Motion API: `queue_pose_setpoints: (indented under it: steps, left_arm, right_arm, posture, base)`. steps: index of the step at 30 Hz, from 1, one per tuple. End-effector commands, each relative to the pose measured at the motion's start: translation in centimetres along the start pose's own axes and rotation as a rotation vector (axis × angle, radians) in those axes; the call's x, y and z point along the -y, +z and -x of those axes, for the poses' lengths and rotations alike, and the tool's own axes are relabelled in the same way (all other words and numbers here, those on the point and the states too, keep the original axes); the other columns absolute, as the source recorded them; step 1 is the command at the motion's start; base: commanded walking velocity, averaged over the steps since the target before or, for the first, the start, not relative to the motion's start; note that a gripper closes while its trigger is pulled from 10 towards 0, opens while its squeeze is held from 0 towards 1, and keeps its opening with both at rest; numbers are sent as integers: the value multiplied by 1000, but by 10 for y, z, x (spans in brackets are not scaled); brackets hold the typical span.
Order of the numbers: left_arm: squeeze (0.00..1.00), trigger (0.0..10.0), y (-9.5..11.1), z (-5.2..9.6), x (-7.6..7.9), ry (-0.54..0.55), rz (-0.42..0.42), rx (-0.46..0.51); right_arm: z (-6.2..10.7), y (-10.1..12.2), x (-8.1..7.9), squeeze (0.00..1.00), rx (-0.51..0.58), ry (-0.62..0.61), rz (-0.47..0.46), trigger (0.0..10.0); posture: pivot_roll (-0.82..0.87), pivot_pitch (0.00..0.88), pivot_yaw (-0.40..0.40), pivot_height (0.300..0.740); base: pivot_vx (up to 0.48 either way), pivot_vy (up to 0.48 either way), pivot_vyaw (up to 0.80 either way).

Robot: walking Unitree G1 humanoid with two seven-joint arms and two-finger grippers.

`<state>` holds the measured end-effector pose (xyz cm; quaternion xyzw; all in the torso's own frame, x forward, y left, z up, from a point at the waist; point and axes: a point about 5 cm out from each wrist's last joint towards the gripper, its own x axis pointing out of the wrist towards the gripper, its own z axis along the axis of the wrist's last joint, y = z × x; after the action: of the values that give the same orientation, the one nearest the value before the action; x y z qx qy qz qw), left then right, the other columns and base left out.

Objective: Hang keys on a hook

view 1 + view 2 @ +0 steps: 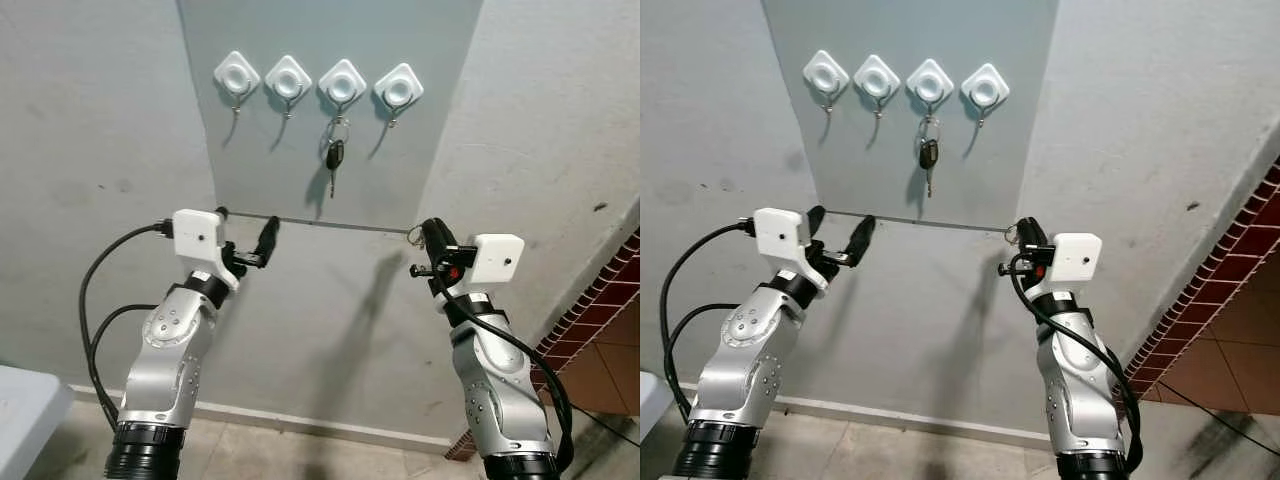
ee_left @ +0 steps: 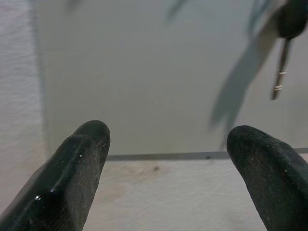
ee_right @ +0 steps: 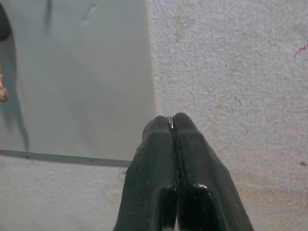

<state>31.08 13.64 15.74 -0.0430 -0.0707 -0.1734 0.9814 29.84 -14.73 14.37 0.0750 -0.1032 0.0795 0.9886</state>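
Observation:
Four white hooks sit in a row on a grey wall panel (image 1: 300,180). A black-headed key (image 1: 334,155) hangs by its ring from the third hook (image 1: 342,82); the other hooks (image 1: 237,75) are bare. My left gripper (image 1: 246,222) is open just below the panel's lower edge, left of the key (image 2: 280,72), with nothing between its fingers (image 2: 91,139). My right gripper (image 1: 432,232) is shut at the panel's lower right corner, and a small metal ring (image 1: 413,235) shows at its tip. A thin metal sliver (image 3: 170,122) is pinched between the closed fingertips.
Rough grey plaster wall surrounds the panel. A red tiled strip (image 1: 600,320) runs down the right side. A white object's corner (image 1: 25,410) is at the lower left. Black cables (image 1: 95,300) loop beside the left arm.

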Motion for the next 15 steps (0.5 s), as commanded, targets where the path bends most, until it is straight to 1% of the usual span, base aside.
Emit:
queue_pose_setpoints:
  steps: [1, 3, 4, 5, 7, 9, 15]
  left_arm:
    - [0, 10000, 6, -1, 6, -41, -18, 15]
    - [0, 10000, 8, -1, 12, -73, -13, 20]
    - [0, 10000, 8, -1, 12, -73, -13, 20]
    - [0, 10000, 9, -2, 17, -97, -14, 23]
    - [0, 10000, 10, -2, 19, -104, -16, 24]
    - [0, 10000, 12, -2, 29, -160, -17, 28]
    - [0, 10000, 23, 0, 50, -266, -22, 59]
  right_arm:
    - [-2, 4, 0, 0, 11, 10, 1, 10000]
    - [-2, 4, 0, 0, 11, 14, 3, 10000]
    - [-2, 4, 0, 0, 11, 14, 3, 10000]
    - [-2, 4, -1, 0, 12, 19, 4, 10000]
    - [-2, 4, -1, 0, 12, 21, 4, 10000]
    - [-2, 6, -2, 0, 14, 41, 6, 10000]
    - [-3, 13, -5, 0, 33, 106, -3, 10000]
  posture:
    - [11, 0, 4, 732]
    - [9, 0, 5, 732]
    - [9, 0, 5, 732]
    - [9, 0, 5, 732]
    - [9, 0, 5, 732]
    - [9, 0, 5, 732]
    - [8, 0, 4, 732]
  base:
    - [0, 0, 0]
    - [0, 0, 0]
    - [0, 0, 0]
    - [0, 0, 0]
    - [0, 0, 0]
    - [0, 0, 0]
    - [0, 0, 0]
